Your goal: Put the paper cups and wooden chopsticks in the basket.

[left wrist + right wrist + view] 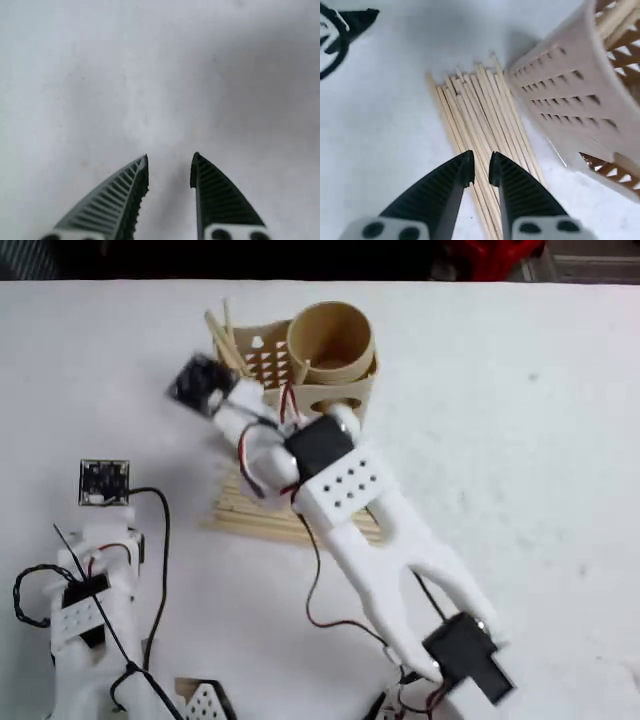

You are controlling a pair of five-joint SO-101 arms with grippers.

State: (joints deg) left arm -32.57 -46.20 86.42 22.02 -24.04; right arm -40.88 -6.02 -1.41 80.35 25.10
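A tan perforated basket point(345, 392) stands at the back of the white table with a paper cup point(330, 335) inside it. A few wooden chopsticks point(225, 335) stick out of its left side. A loose pile of chopsticks point(245, 510) lies flat in front of the basket, partly under the right arm. In the right wrist view my right gripper point(481, 162) hangs just above that pile point(480, 105), its fingers a narrow gap apart and holding nothing, with the basket wall point(570, 95) close beside it. My left gripper point(170, 165) is open over bare table.
The left arm point(90, 590) sits at the near left corner with black cables point(160, 540) trailing beside it. The right arm point(380, 530) stretches from the near right towards the basket. A dark cable and part point(345, 25) of the left arm show beyond the pile.
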